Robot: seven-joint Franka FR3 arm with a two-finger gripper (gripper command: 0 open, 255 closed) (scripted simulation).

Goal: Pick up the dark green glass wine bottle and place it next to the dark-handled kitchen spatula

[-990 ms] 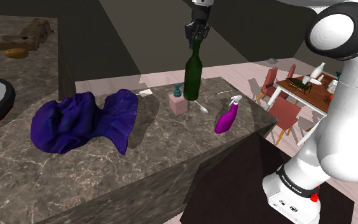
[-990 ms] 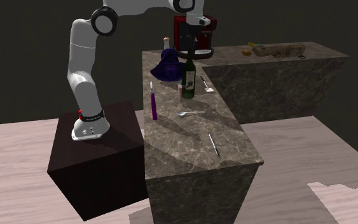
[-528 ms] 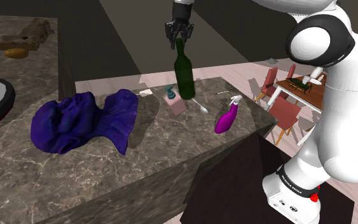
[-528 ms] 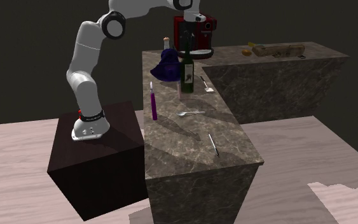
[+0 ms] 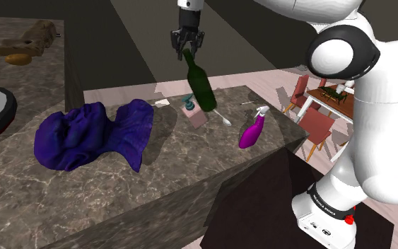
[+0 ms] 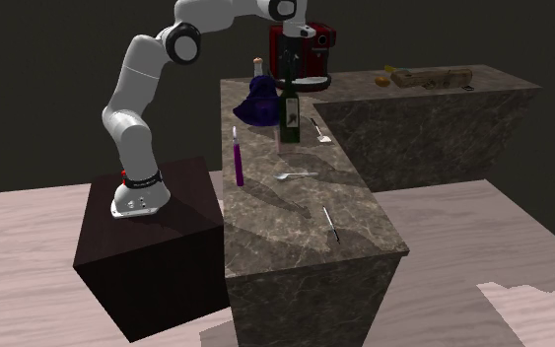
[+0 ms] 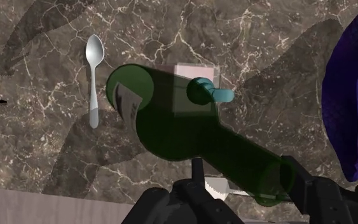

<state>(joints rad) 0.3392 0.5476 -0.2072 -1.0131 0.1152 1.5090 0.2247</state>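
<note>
Okay, bottle's up. Fingers [image 7: 327,194] are clamped on the neck of the dark green wine bottle [image 5: 201,85]. It hangs below them, clear of the desk [image 5: 190,170] by my read, with the body swung out at a tilt in the shoulder view. Below the fingers, under the bottle, stands a pink soap dispenser [image 5: 196,119] with a teal pump; can't tell how much gap there is. A spoon [image 7: 93,76] lies on the desk off to one side of the fingers. Beyond it is a thin pale utensil with a dark end, not the spatula, which lies close by the fingers, under the bottle's neck. Purple cloth [image 5: 95,134] is on the opposite side, purple spray bottle [image 5: 250,131] nearer the stand.

Step in hand: the carry. The grip is high on the neck and the bottle is tilted, so go slow, no jerks, or it may swing or slip. Hold height past the dispenser. Steer wide of the spray bottle. Lower beside the spatula, not on it, base flat, tilt settled before opening.
</note>
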